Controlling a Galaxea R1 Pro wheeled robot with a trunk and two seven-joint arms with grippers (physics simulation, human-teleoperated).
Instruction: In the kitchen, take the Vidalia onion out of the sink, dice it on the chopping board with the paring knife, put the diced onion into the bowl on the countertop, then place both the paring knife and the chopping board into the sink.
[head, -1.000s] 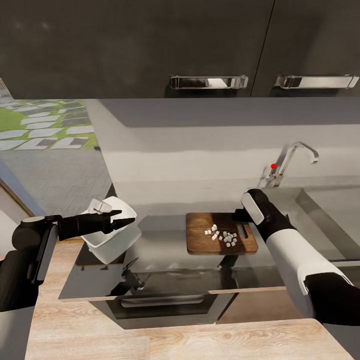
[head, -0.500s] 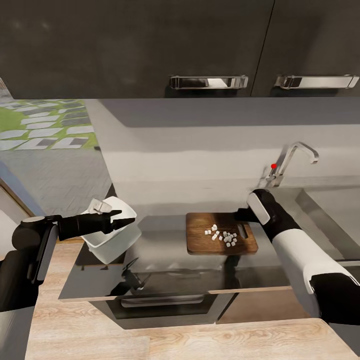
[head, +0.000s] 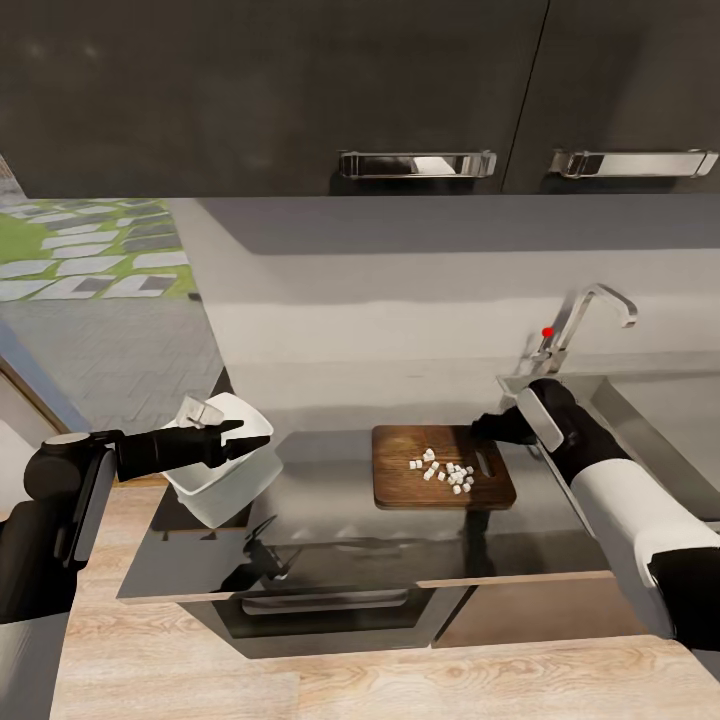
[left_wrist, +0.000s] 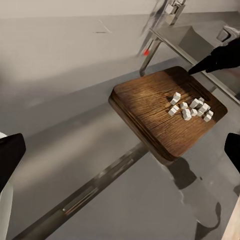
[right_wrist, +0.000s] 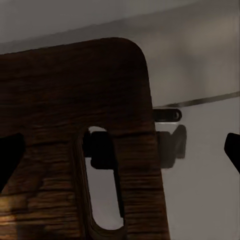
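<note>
Diced onion (head: 446, 473) lies as several white cubes on the brown chopping board (head: 400, 478), near its slot-handle end. My right gripper (head: 487, 430) hovers open over that slot, its fingers (right_wrist: 9, 152) spread wide above the board (right_wrist: 55, 95). The white bowl (head: 225, 482) sits tilted at the left end of the grey countertop (head: 320, 505). My left gripper (head: 255, 441) is open above the bowl's rim, its fingers (left_wrist: 10, 152) far apart, looking toward the board (left_wrist: 150, 112) and cubes (left_wrist: 192, 107). The sink (head: 660, 400) is at the right. The paring knife is out of view.
A chrome tap (head: 588, 305) with a red dot stands behind the sink's left corner. Dark wall cabinets with chrome handles (head: 416, 163) hang overhead. An oven front (head: 330, 608) sits under the counter. A window is at the left, wooden floor in front.
My right arm has shifted to the right, toward the sink, bringing its gripper from over the board's back edge to the slot-handle end. The left arm, bowl and cubes have stayed put.
</note>
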